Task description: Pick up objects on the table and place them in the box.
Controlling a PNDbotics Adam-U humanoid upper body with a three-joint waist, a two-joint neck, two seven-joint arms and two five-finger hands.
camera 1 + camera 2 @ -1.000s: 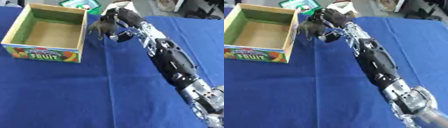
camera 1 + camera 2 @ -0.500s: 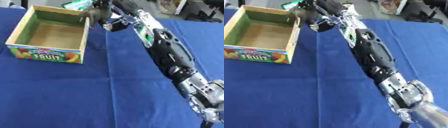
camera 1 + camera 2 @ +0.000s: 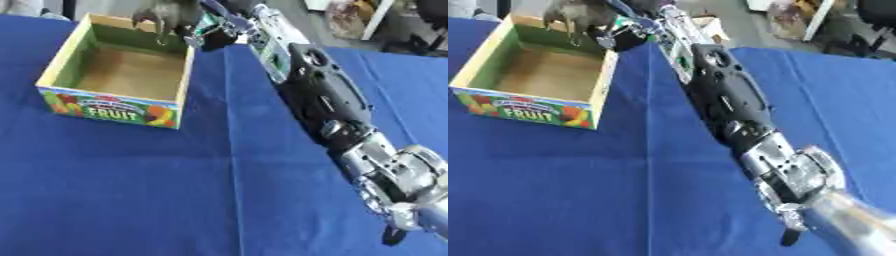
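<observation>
Your right hand [image 3: 197, 20], upper centre, has fingers curled round a grey animal figure [image 3: 162, 14] above the fruit box's [image 3: 118, 82] far rim.

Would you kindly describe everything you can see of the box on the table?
The box is an open-topped, rectangular crate that looks like wood or card, with pale rims, green inner walls and a brownish floor. Its near face carries colourful fruit pictures and the word FRUIT. It sits upright on the blue tablecloth, at the far left, apparently empty. The right hand hangs over its far right corner, curled round something dark.
</observation>
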